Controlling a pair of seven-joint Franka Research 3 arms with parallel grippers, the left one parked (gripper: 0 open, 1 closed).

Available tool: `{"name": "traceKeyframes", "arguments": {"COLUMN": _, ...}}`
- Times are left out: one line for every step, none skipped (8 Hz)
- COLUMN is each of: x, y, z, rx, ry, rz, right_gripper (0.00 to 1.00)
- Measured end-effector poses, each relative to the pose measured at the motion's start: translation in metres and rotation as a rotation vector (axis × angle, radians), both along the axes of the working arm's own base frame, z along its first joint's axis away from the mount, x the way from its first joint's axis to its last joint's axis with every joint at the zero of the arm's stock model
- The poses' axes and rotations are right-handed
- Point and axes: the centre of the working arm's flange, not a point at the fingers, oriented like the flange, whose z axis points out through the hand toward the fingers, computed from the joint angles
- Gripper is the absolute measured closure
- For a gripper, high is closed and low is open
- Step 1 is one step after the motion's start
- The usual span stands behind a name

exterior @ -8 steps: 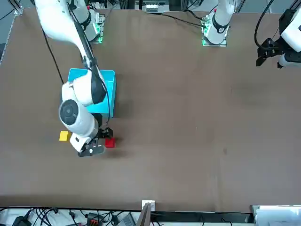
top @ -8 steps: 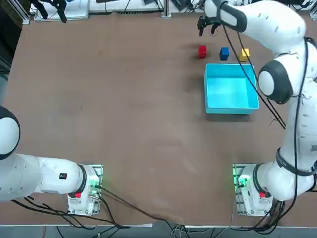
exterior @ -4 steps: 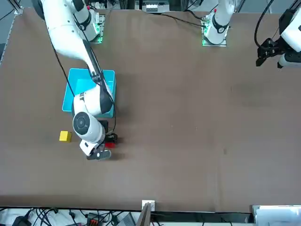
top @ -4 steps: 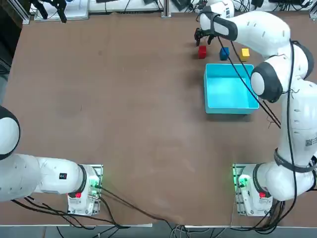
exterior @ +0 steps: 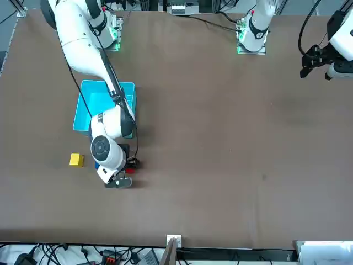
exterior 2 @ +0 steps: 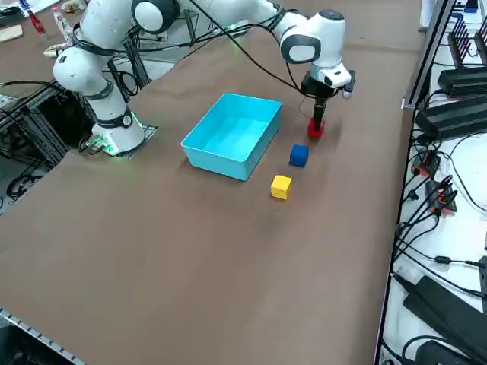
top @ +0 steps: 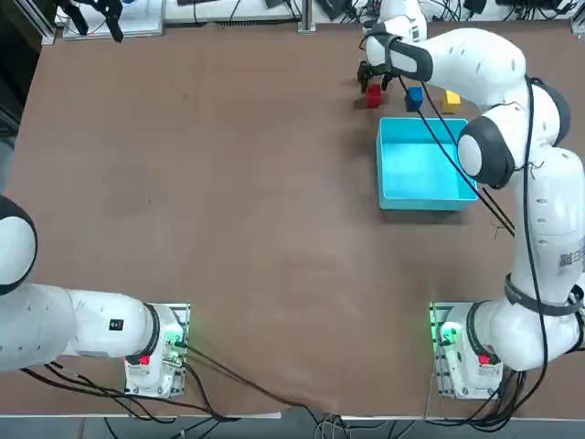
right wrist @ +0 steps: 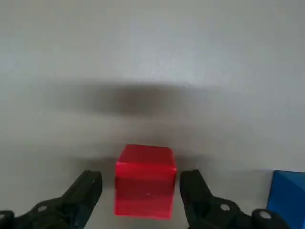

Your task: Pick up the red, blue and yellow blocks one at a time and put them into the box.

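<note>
blue block [exterior 2: 299, 156] and yellow block [exterior 2: 281, 187] sit on the desk [exterior 2: 190, 266] beyond the box [exterior 2: 232, 137]; the right tool [right wrist: 141, 183] is spread around the red block [right wrist: 145, 182], whose front-view outline the arm [exterior: 107, 149] mostly hides.

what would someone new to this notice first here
The bright cyan box stands out most, sitting on the brown table in front of the right arm's base. Beyond its far edge lie three small cubes in a row: red, blue and yellow. The big white right arm also draws the eye, its open pincer around the red cube.
</note>
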Motion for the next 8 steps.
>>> {"name": "traceKeyframes", "arguments": {"x": -0.001, "y": 0.000, "z": -0.003, "rx": -0.002, "ry": 0.004, "rz": 0.001, "right_gripper": 0.01}}
{"name": "traceKeyframes", "arguments": {"x": -0.001, "y": -0.001, "z": -0.004, "rx": -0.004, "ry": 0.007, "rz": 0.001, "right_gripper": 0.04}}
{"name": "traceKeyframes", "arguments": {"x": -0.002, "y": -0.001, "z": -0.005, "rx": -0.005, "ry": 0.008, "rz": 0.001, "right_gripper": 0.11}}
{"name": "traceKeyframes", "arguments": {"x": -0.001, "y": -0.001, "z": -0.005, "rx": -0.006, "ry": 0.007, "rz": 0.001, "right_gripper": 0.30}}
{"name": "traceKeyframes", "arguments": {"x": -0.001, "y": -0.002, "z": -0.004, "rx": -0.006, "ry": 0.006, "rz": 0.001, "right_gripper": 0.31}}
{"name": "traceKeyframes", "arguments": {"x": 0.000, "y": -0.003, "z": -0.003, "rx": -0.009, "ry": 0.005, "rz": -0.001, "right_gripper": 0.31}}
{"name": "traceKeyframes", "arguments": {"x": 0.001, "y": -0.006, "z": 0.005, "rx": -0.015, "ry": 0.007, "rz": -0.004, "right_gripper": 0.31}}
{"name": "traceKeyframes", "arguments": {"x": 0.000, "y": -0.010, "z": 0.026, "rx": -0.025, "ry": 0.022, "rz": -0.010, "right_gripper": 0.31}}
